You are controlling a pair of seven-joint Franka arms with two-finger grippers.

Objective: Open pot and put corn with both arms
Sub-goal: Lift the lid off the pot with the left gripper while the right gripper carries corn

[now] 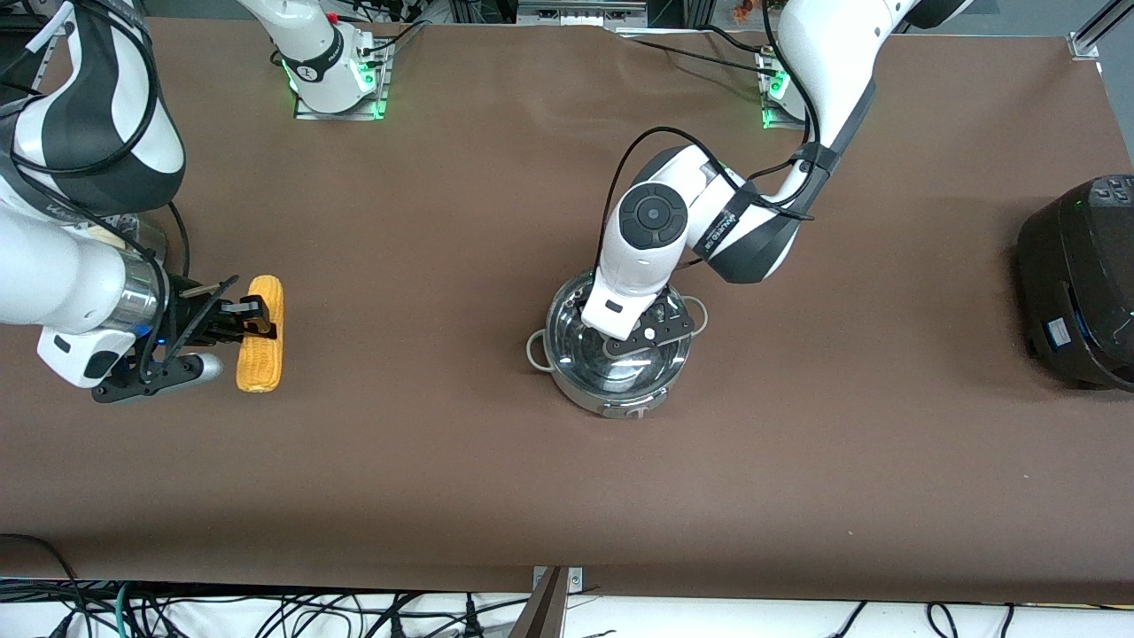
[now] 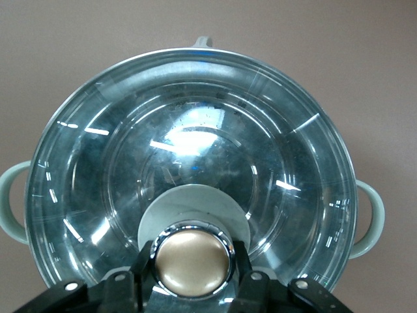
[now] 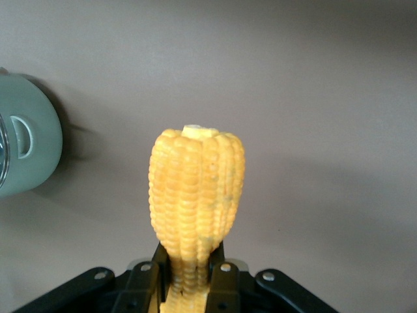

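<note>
- The left gripper, reaching down at centre frame of the front view, was closing on the tan knob of the glass lid, which sat on the pot.
- The right gripper, at middle left of that view, grasped the corn high over the brown table.
- A black cooker stood at the right edge.

Brown table — pot, cooker
</note>
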